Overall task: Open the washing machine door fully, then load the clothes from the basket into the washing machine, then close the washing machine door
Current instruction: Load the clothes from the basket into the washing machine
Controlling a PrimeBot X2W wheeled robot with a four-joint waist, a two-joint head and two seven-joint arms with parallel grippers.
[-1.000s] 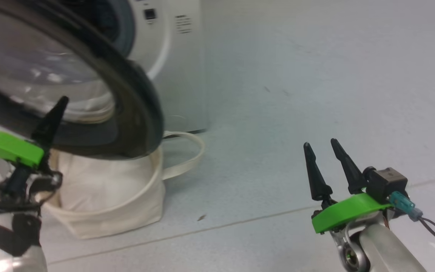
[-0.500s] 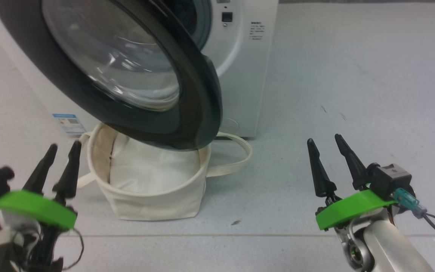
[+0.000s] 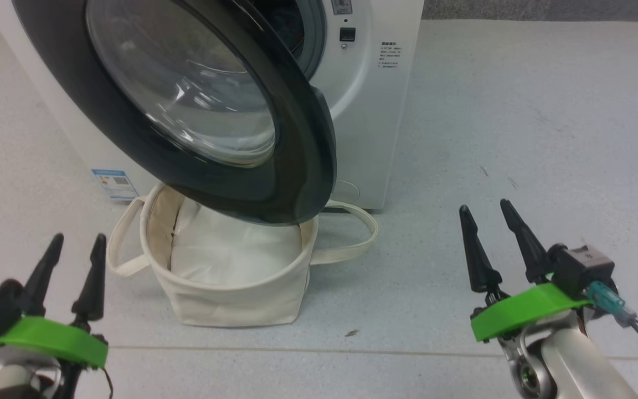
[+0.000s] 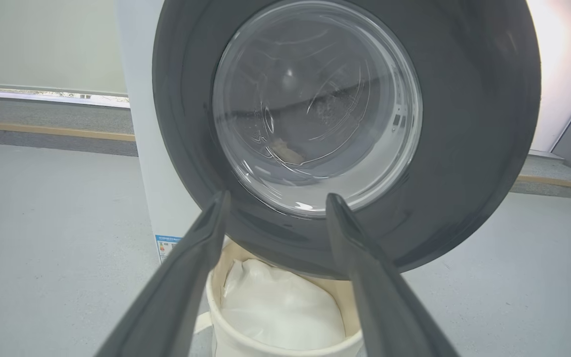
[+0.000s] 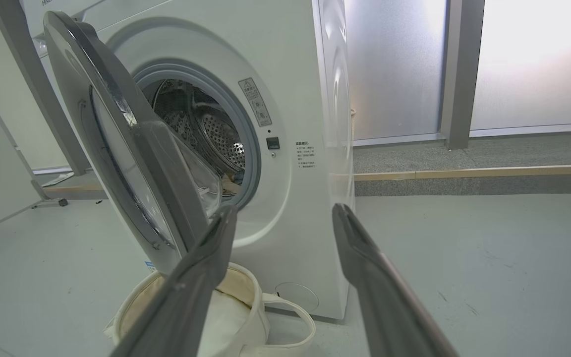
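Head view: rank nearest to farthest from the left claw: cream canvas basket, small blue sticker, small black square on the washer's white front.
1. Cream canvas basket, on the floor right beside the left claw.
2. Small blue sticker, low on the white washer, behind the basket.
3. Small black square, high up, beyond the black-rimmed glass door.

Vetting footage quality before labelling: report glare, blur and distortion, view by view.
Head view: sharp; light streaks reflect off the washing machine door. Left wrist view: left claw looms soft and stretched; upper right corner washed out. Right wrist view: frosted window blown out at upper right.
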